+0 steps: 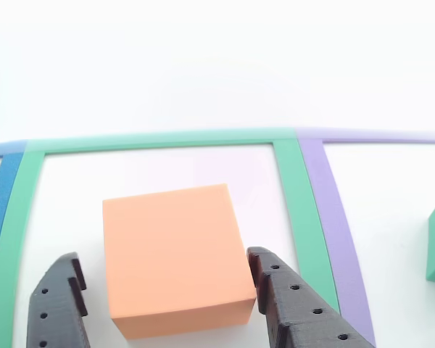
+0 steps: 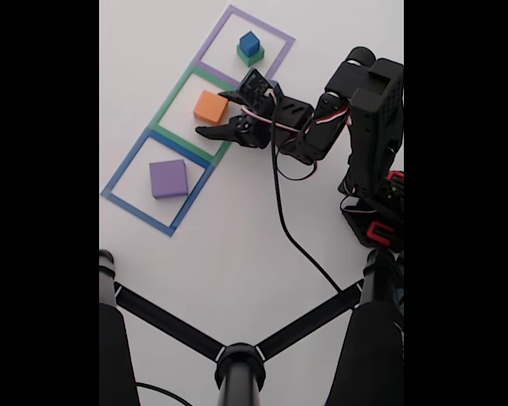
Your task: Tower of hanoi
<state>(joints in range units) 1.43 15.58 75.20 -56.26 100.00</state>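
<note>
My hand point(image 1: 167, 290) is open around the orange block point(image 1: 174, 257); blue point(image 2: 249, 42) sits on green point(image 2: 251, 57) beyond; purple point(image 2: 168, 178) waits.

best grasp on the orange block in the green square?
Pinch the matte orange square block across its two opposite vertical side faces, roughly mid-height. It lies flat and alone inside the green taped square outline, sides free. The open end effector already straddles it from the arm's side, so I'd come in along that line.
</note>
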